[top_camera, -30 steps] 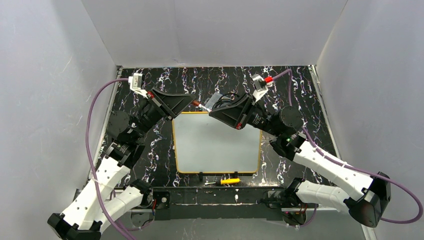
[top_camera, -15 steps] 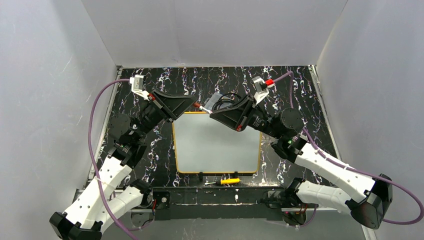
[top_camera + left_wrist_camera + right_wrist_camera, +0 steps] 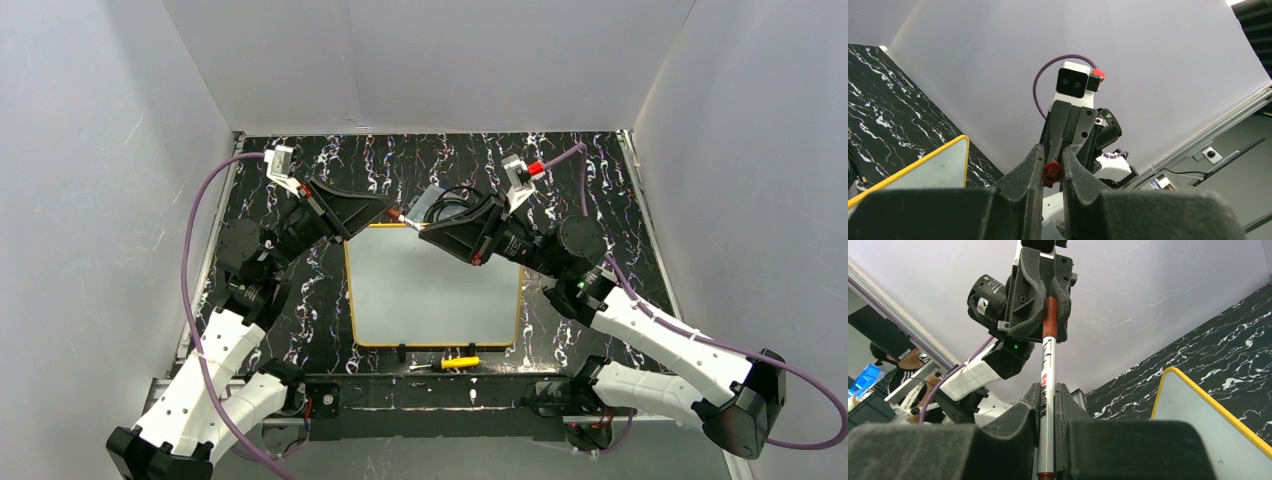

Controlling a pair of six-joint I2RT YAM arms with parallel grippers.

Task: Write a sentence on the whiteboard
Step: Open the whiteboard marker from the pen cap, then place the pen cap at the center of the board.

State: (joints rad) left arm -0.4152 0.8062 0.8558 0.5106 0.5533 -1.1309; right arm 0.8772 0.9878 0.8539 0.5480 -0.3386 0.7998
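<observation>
Both arms meet above the far edge of the whiteboard. It lies flat on the black marbled table, centred between my bases. The surface reads blank, with no sentence on it yet.

My right gripper is narrow and clamped on the white barrel of the marker. The barrel runs lengthwise between the fingers and out toward the other arm. My left gripper is pinched tight on the marker's red cap, end-on, so both grippers share one pen along one line. From above, the two tips sit almost nose to nose, just past the board's far rim.

Why held this way, as a judgement: this is the uncapping step. One hand fixes the barrel and the other fixes the cap, so a straight pull apart along the pen axis frees the tip. Holding it in the air off the board keeps stray marks off the surface. The right grip sits near the barrel's back end, which should leave enough length to write once the cap is off.

A small yellow tool lies just beyond the board's near rim, untouched and well apart from both grippers.

Progress is early, since writing has not begun. The risk is that the cap sticks and the barrel slides in my right fingers.
</observation>
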